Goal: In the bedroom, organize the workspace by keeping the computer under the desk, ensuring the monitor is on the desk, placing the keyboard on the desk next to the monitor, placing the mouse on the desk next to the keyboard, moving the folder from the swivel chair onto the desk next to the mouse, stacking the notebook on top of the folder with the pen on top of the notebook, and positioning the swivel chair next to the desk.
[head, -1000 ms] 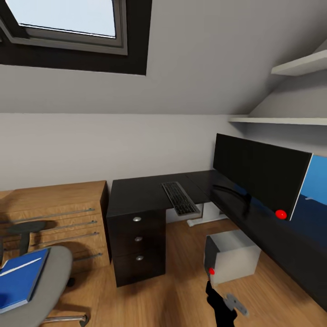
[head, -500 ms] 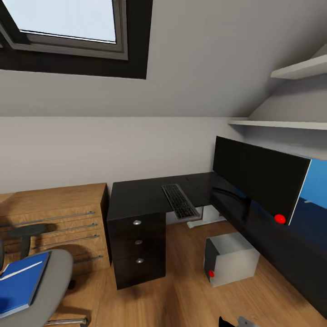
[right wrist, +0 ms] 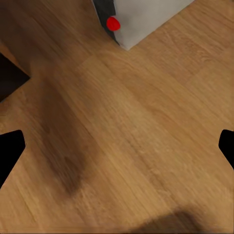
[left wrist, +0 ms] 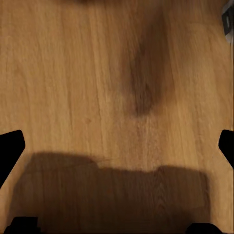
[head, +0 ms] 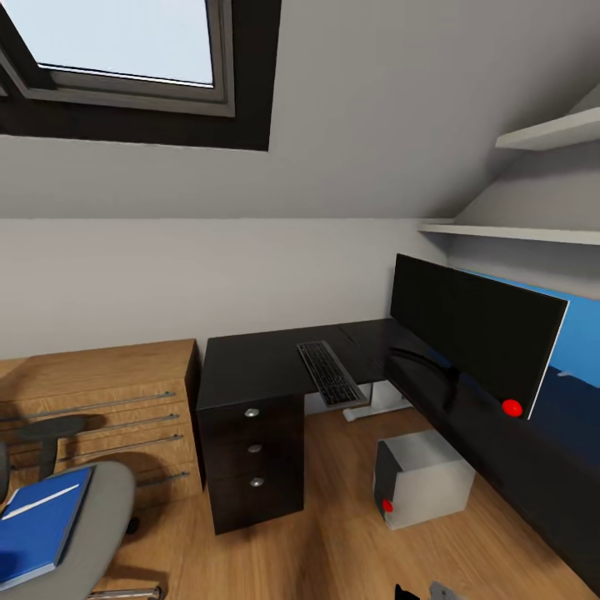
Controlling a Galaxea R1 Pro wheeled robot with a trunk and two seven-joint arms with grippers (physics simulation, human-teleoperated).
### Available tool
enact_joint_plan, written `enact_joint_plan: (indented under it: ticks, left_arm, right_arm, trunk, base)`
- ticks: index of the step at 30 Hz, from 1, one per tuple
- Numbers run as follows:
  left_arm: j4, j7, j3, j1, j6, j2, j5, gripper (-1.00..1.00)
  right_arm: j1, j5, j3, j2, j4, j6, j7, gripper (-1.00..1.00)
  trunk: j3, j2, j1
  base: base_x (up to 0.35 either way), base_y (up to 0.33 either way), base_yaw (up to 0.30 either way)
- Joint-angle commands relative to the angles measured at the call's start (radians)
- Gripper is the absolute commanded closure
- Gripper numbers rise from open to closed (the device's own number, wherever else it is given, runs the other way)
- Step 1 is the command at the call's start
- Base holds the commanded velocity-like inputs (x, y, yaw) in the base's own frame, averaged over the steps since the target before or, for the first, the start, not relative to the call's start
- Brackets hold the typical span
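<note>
The black L-shaped desk (head: 250,362) stands against the far wall. The monitor (head: 475,329) rests on its right wing, and the keyboard (head: 329,373) lies at the inner corner, overhanging the edge a little. The grey computer (head: 429,479) (right wrist: 146,19) sits on the floor beside the right wing. At lower left the blue folder (head: 37,525) lies on the swivel chair (head: 100,521). Both grippers hang over bare plank floor. My left gripper (left wrist: 117,146) and my right gripper (right wrist: 117,146) are open, with nothing between the fingers. The right one hovers close to the computer's front.
A low light-wood cabinet (head: 100,400) stands left of the desk, behind the chair. The desk's drawer unit (head: 254,454) faces me. White shelves (head: 517,233) and a blue wall panel (head: 579,350) are at the right, with a skylight (head: 125,42) above. Plank floor (head: 333,550) lies ahead.
The head view has tilted up slightly, so the room sits lower in the picture. My right arm has sunk almost out of the bottom edge. Nothing on the desk or chair has moved.
</note>
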Motion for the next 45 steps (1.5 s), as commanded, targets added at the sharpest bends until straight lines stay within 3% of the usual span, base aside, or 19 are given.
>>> enact_joint_plan:
  ticks: [1, 7, 31, 37, 40, 45]
  left_arm:
    - [-0.003, 0.003, -0.002, 0.0, 0.005, -0.005, 0.009, -1.0]
    - [0.0, 0.0, -0.002, 0.0, 0.016, -0.016, 0.01, -1.0]
    - [0.107, -0.003, 0.006, -0.001, 0.014, -0.019, 0.005, -1.0]
    - [0.108, -0.002, 0.006, -0.001, 0.011, -0.018, 0.005, -1.0]
    - [0.11, -0.002, 0.006, 0.0, -0.011, -0.018, 0.005, -1.0]
    - [0.121, 0.0, 0.001, 0.0, -0.133, -0.018, 0.006, -1.0]
  right_arm:
    - [-0.007, -0.006, 0.008, 0.002, 0.002, -0.003, -0.004, -1.0]
    - [-0.038, -0.013, 0.007, 0.0, 0.002, 0.0, -0.002, -1.0]
    - [-0.012, -0.01, 0.009, -0.009, 0.0, -0.016, 0.005, -1.0]
    - [0.062, 0.001, 0.01, -0.01, 0.0, -0.181, 0.004, -1.0]
    - [0.089, 0.02, 0.01, -0.01, 0.0, -0.224, 0.004, -1.0]
    - [0.154, 0.107, 0.01, -0.008, 0.001, -0.286, 0.004, -1.0]
  trunk:
    - [-0.001, -0.001, 0.0]
    - [-0.001, -0.001, 0.0]
    - [0.001, -0.001, 0.0]
    - [0.008, -0.001, 0.0]
    - [0.01, -0.001, 0.0]
    - [0.011, -0.001, 0.0]
  base:
    - [0.0, 0.0, 0.0]
    - [0.0, 0.0, 0.0]
    - [0.0, 0.0, -0.014]
    - [0.0, 0.0, -0.162]
    - [0.0, 0.0, -0.088]
    - [0.0, 0.0, -0.027]
